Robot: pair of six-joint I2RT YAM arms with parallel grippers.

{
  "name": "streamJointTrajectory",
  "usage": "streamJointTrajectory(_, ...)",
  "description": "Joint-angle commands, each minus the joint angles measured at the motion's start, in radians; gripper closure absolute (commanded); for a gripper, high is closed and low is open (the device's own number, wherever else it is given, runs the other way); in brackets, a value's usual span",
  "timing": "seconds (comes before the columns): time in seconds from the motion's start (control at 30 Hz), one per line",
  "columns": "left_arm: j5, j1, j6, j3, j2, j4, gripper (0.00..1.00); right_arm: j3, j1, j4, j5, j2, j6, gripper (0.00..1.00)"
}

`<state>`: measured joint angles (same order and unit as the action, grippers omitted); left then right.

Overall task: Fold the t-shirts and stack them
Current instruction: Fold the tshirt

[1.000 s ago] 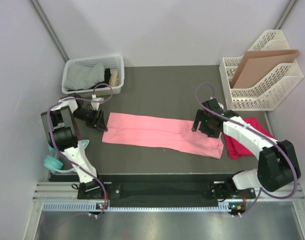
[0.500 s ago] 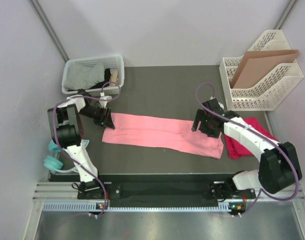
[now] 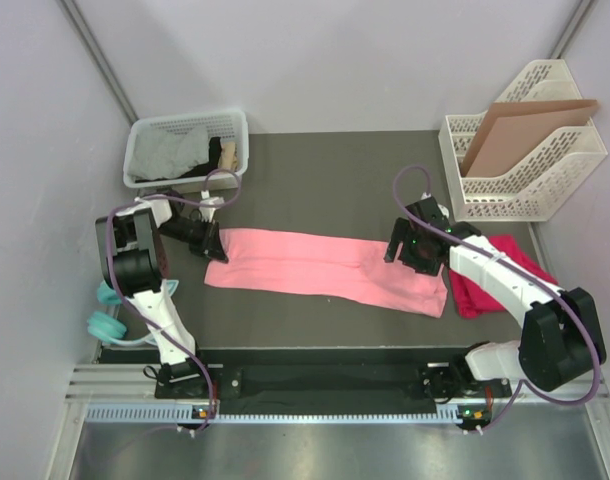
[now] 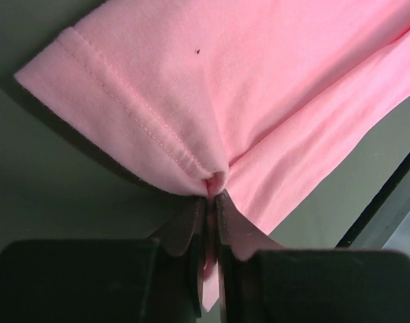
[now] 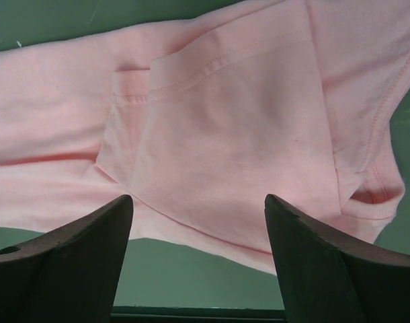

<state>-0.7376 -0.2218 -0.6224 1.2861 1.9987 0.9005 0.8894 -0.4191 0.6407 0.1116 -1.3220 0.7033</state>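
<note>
Left wrist view: left fingers (image 4: 193, 223) pinch the hem corner of the pink t-shirt (image 3: 315, 262) — likely to lift that end for a fold. Right fingers (image 5: 101, 239) hang wide over its sleeve end; it lies stretched across the worktop (image 3: 315, 180).

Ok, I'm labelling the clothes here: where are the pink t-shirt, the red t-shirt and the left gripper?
pink t-shirt (image 3: 305, 262), top view, middle of the strip.
red t-shirt (image 3: 471, 300), top view, near left corner.
left gripper (image 4: 212, 194), left wrist view, between fingertips pinching the hem.
</note>
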Motion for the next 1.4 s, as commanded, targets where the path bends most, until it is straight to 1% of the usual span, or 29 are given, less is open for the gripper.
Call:
streamJointTrajectory(0.0, 0.119, -0.007, -0.036, -0.034, 0.022, -0.040, 0.97, -0.010, -0.014, 0.004, 0.022, 0.036, 0.004, 0.21)
streamJointTrajectory(0.03, 0.124, -0.010, -0.034, -0.034, 0.017, -0.041, 1.00, -0.010, -0.012, 0.005, 0.025, 0.038, 0.004, 0.21)
streamJointTrajectory(0.17, 0.159, -0.033, -0.027, -0.025, 0.003, -0.040, 1.00, -0.015, -0.014, 0.005, 0.025, 0.043, 0.002, 0.22)
streamJointTrajectory(0.23, 0.199, -0.042, -0.025, -0.016, 0.000, -0.032, 1.00, -0.017, -0.014, 0.004, 0.026, 0.047, 0.001, 0.22)
streamJointTrajectory(0.33, 0.237, -0.079, -0.045, 0.012, -0.017, -0.003, 1.00, -0.018, -0.012, 0.002, 0.025, 0.055, 0.001, 0.22)
streamJointTrajectory(0.47, 0.268, -0.157, -0.072, 0.071, -0.043, 0.051, 1.00, -0.021, -0.014, 0.002, 0.019, 0.073, 0.001, 0.22)
streamJointTrajectory(0.57, 0.277, -0.197, -0.095, 0.116, -0.061, 0.103, 1.00, -0.024, -0.014, 0.004, 0.019, 0.081, -0.004, 0.22)
streamJointTrajectory(0.73, 0.230, -0.195, -0.103, 0.150, -0.126, 0.178, 1.00, -0.041, -0.012, -0.012, 0.013, 0.090, -0.004, 0.22)
streamJointTrajectory(0.83, 0.211, -0.142, -0.070, 0.150, -0.181, 0.212, 1.00, -0.053, -0.012, -0.018, 0.007, 0.093, -0.004, 0.22)
streamJointTrajectory(0.9, 0.230, -0.073, -0.045, 0.141, -0.231, 0.210, 1.00, -0.058, -0.012, -0.018, 0.007, 0.098, -0.005, 0.22)
streamJointTrajectory(0.93, 0.244, -0.047, -0.005, 0.124, -0.250, 0.198, 1.00, -0.060, -0.012, -0.018, 0.007, 0.099, -0.005, 0.21)
streamJointTrajectory(0.97, 0.294, 0.010, 0.025, 0.113, -0.267, 0.181, 1.00, -0.061, -0.014, -0.016, 0.008, 0.105, -0.010, 0.21)
streamJointTrajectory(1.0, 0.319, 0.039, 0.048, 0.102, -0.293, 0.152, 1.00, -0.063, -0.012, -0.016, 0.008, 0.107, -0.011, 0.22)
streamJointTrajectory(1.03, 0.337, 0.094, 0.085, 0.095, -0.302, 0.149, 1.00, -0.064, -0.012, -0.015, 0.008, 0.109, -0.013, 0.21)
streamJointTrajectory(1.13, 0.354, 0.156, 0.153, 0.096, -0.314, 0.153, 1.00, -0.066, -0.012, -0.013, 0.010, 0.116, -0.018, 0.21)
streamJointTrajectory(1.23, 0.348, 0.244, 0.197, 0.096, -0.313, 0.161, 1.00, -0.069, -0.012, -0.013, 0.010, 0.124, -0.025, 0.21)
streamJointTrajectory(1.37, 0.357, 0.328, 0.248, 0.085, -0.322, 0.141, 1.00, -0.069, -0.012, -0.009, 0.014, 0.129, -0.033, 0.21)
